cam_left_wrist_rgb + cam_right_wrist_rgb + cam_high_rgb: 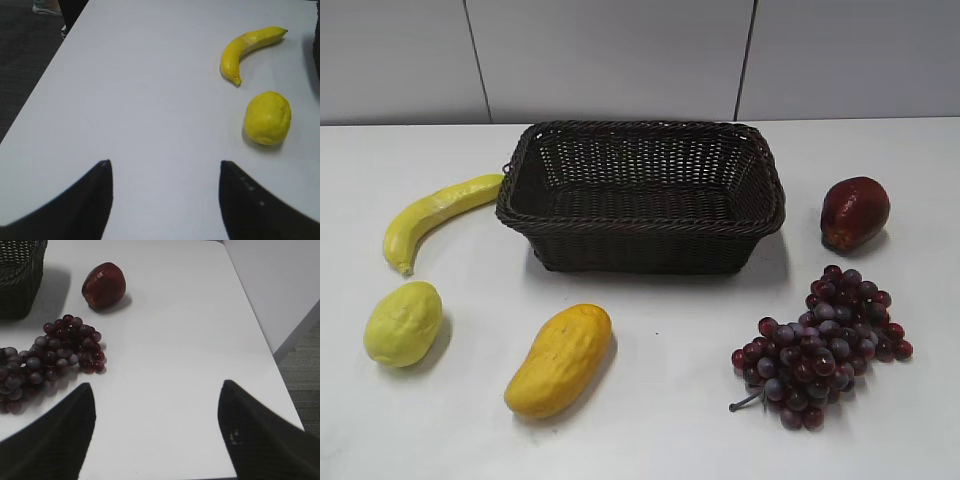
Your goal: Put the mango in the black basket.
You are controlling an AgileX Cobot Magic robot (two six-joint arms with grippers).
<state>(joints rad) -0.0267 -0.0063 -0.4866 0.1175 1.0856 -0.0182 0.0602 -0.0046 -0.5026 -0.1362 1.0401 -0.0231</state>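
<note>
While neither arm shows in the exterior view, each wrist cam shows its own hand over bare white tabletop [660,440]: left hand [165,185] w/ fingers spread apart, holding nothing; right hand [156,427] likewise apart and empty. The mango [558,359], orange-yellow, lies on the tabletop left of centre, in front of the black basket [642,238] and apart from it, untouched.

Risks, as a judgement: a lemon-like fruit [403,322] sits just left of the mango and a banana [432,215] farther back, both yellow, so the wrong fruit could get picked. The mango's rounded body could roll or slip if pinched off-centre. Grapes [820,348] and a dark red fruit [854,212] sit on the right, well apart.

Basket holds nothing; its woven floor is visible.
</note>
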